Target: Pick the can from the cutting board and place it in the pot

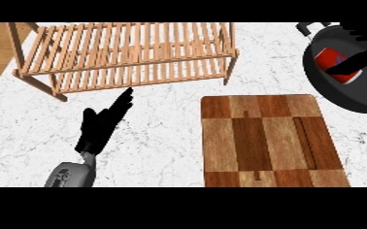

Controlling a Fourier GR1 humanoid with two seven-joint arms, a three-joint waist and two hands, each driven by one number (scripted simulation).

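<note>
Fingers of left hand: extended straight, nothing held, rested on counter. Red can: contained in pot; right hand's fingers cannot be told. Cutting board: bare.

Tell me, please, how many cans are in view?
1: a red can lies inside the pot at the right edge, partly hidden by the right hand. The board carries none.
</note>
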